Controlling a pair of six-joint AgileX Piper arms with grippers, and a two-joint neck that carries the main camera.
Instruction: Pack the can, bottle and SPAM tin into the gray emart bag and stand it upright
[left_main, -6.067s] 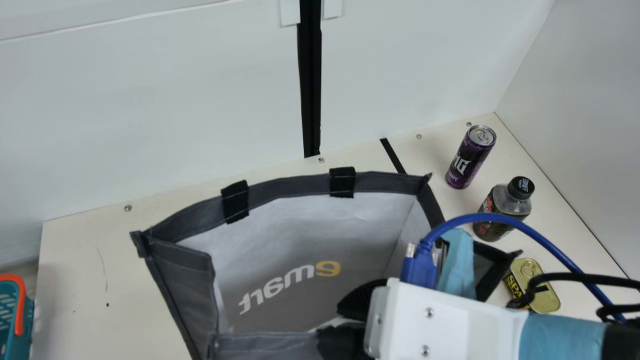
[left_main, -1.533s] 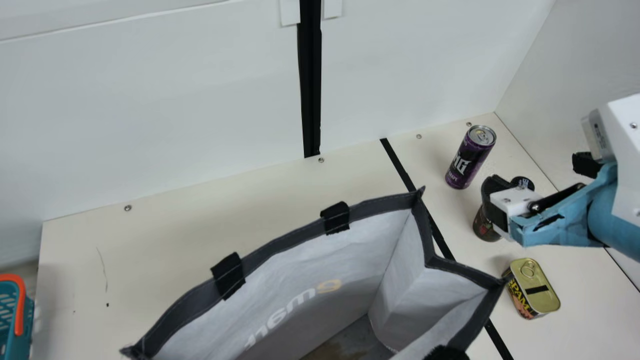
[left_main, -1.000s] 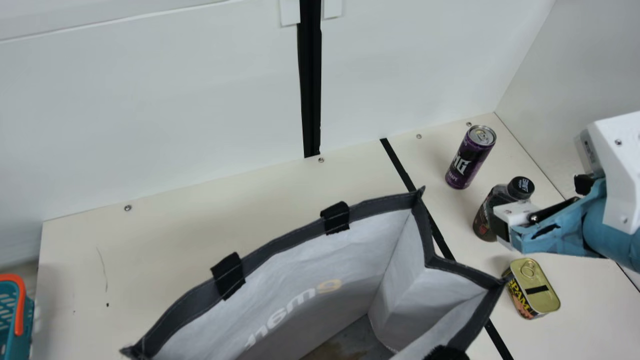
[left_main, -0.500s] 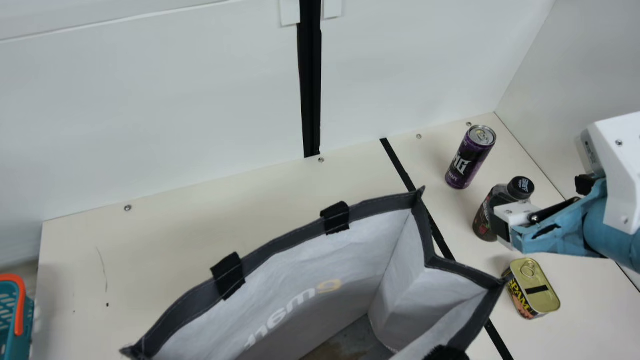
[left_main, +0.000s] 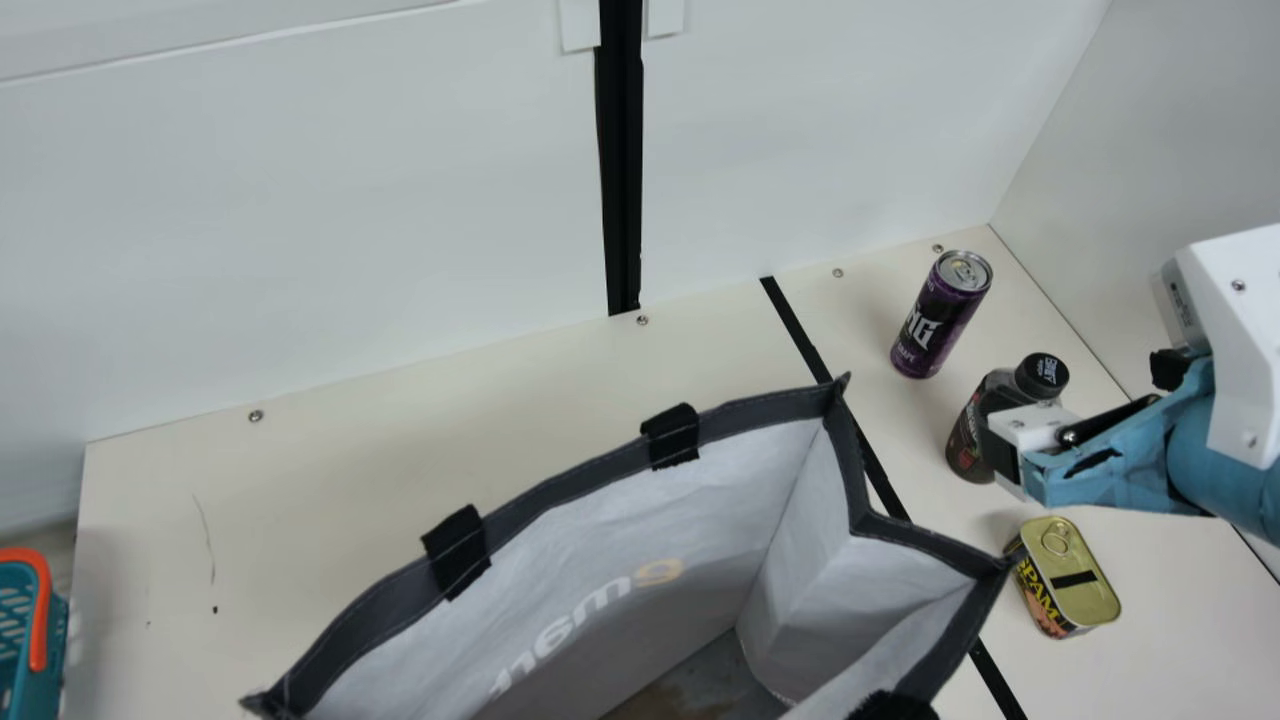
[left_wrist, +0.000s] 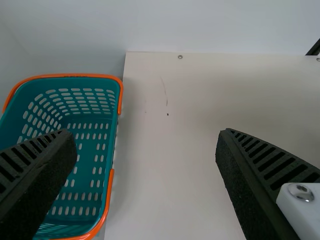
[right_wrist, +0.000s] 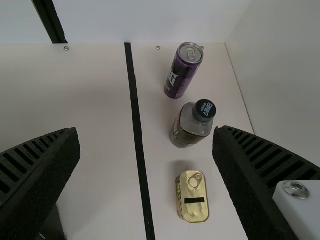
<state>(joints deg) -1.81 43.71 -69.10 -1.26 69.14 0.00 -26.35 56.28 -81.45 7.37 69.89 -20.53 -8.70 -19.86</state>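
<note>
Gray emart bag stands mouth-up at six o'clock in the main view; that part looks done. Packing remains: can at three o'clock, bottle just past three, SPAM tin at four, on the table. Left claw and right claw are spread, grasping nothing

Had the right arm at the main view's right edge, with its white casing above and blue covering below; angled a slim black rod along it toward the right hand; held this hand spread, with black ribbed fingers well apart in the right wrist view; held the left hand spread likewise in its own wrist view, with a white piece beside one finger.
</note>
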